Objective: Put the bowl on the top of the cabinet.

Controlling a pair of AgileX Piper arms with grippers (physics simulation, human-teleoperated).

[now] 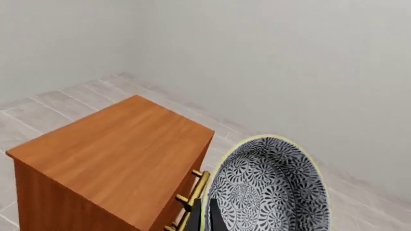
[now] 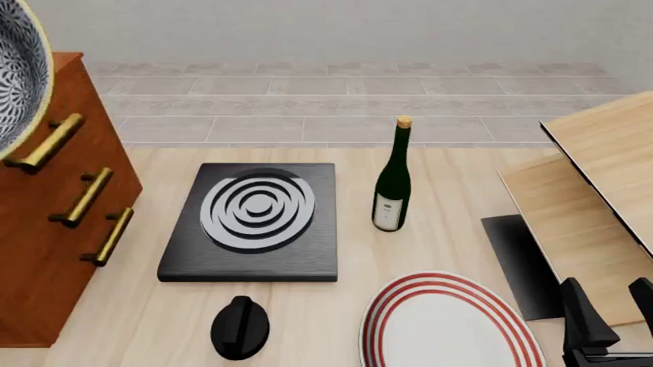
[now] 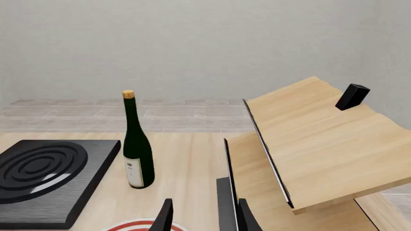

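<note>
At the 10 o'clock corner of the front view, the round white bowl [image 2: 18, 73] with its dense dark blue-grey floral pattern and pale rim is raised and tipped on edge, overlapping the upper front edge of the large reddish-brown wooden cabinet [image 2: 46, 252]. It is not resting on the cabinet top. Three brass bar handles [image 2: 82, 196] run down the cabinet front.

The left wrist view shows the left gripper [image 1: 209, 216] clamped on the bowl rim, one dark finger inside the bowl [image 1: 270, 187]; the flat cabinet top [image 1: 115, 154] lies beside it.

At 8 o'clock on the light wooden table [image 2: 429, 164]: a black burner slab [image 2: 250, 222] with grey concentric rings, and a black knob [image 2: 240, 327] below it. A dark green corked wine bottle [image 2: 392, 180] stands upright at centre. A white plate with red concentric rings [image 2: 449, 325] lies at 5 o'clock. Pale light-wood panels [image 2: 602, 168] sit tilted at 3 o'clock.

The right gripper [image 2: 609, 317] hovers at 4 o'clock, fingers apart, holding nothing.
</note>
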